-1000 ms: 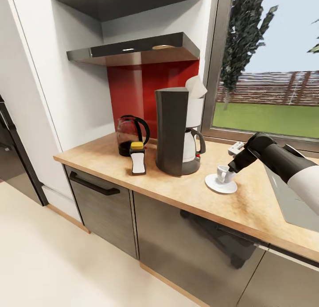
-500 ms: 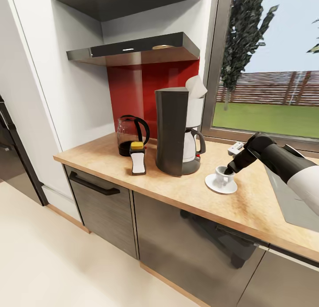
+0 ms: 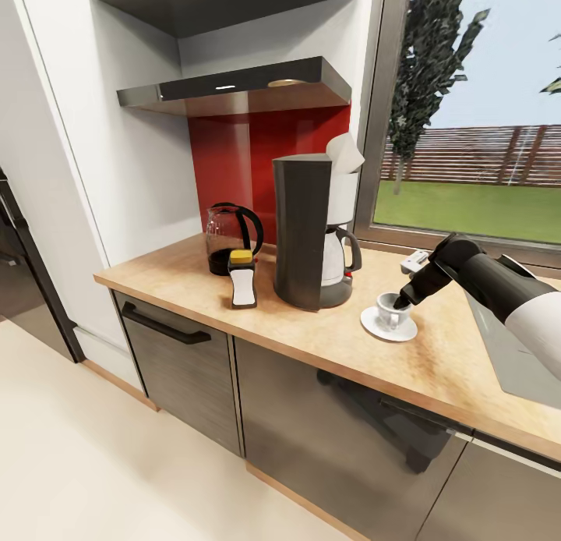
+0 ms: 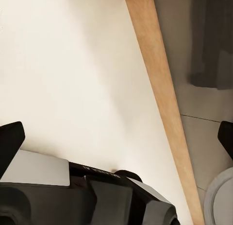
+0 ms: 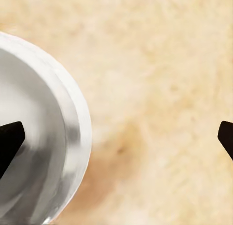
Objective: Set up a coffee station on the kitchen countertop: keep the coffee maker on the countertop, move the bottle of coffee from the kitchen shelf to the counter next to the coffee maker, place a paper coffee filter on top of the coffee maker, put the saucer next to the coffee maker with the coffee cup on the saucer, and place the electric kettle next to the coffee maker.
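right gripper (image 3: 402, 299) is hanging at the cup (image 3: 389, 308), fingers spread wide apart in the wrist view, clamping nothing. left gripper (image 4: 116, 137) is idling low over the floor, fingers apart too. cup is sitting on the saucer (image 3: 388, 327), just beside the coffee maker (image 3: 308, 231). bottle (image 3: 242, 279) is standing on the counter (image 3: 312, 327) by the maker, kettle (image 3: 227, 238) behind it. filter (image 3: 344, 153) is resting on top of the maker. everything is looking placed; only the arm's retreat is left, i judge.
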Robot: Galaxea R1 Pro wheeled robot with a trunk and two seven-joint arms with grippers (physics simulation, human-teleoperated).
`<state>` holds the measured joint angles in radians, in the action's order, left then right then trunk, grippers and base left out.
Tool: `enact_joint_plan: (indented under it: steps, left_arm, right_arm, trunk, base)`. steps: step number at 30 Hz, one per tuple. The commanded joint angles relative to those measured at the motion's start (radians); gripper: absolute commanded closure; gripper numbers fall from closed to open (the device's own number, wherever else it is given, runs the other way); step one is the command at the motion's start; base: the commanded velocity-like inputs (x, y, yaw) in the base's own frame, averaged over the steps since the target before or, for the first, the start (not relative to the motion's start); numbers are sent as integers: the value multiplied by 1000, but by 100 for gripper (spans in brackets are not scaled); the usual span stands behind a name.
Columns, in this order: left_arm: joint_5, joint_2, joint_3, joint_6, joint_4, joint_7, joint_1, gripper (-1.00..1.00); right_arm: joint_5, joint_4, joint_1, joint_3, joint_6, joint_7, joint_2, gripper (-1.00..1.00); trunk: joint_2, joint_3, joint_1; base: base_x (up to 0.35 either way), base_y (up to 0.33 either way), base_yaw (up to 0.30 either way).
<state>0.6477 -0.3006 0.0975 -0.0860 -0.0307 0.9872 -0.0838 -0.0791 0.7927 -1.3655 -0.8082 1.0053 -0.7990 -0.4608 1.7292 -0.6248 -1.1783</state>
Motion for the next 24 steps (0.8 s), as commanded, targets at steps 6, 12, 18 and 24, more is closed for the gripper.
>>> enact_joint_plan:
  steps: [6, 12, 18, 24]
  left_arm:
    - [-3, 0, 8, -9, 0, 4, -1, -100]
    - [-3, 0, 8, -9, 0, 4, -1, -100]
    - [-3, 0, 8, -9, 0, 4, -1, -100]
    - [-3, 0, 8, -9, 0, 4, -1, -100]
  right_arm:
    - [-8, 2, -1, -3, 1, -8, -1, -100]
    - [-8, 2, -1, -3, 1, -8, -1, -100]
    - [-8, 2, -1, -3, 1, -8, -1, -100]
    - [-8, 2, -1, -1, 1, -8, -1, -100]
  trunk:
    - [1, -1, 0]
    - [-13, 5, 8]
    - [-55, 24, 31]
    - [-97, 43, 54]
  base:
    - [0, 0, 0]
    - [0, 0, 0]
    - [0, 0, 0]
    - [0, 0, 0]
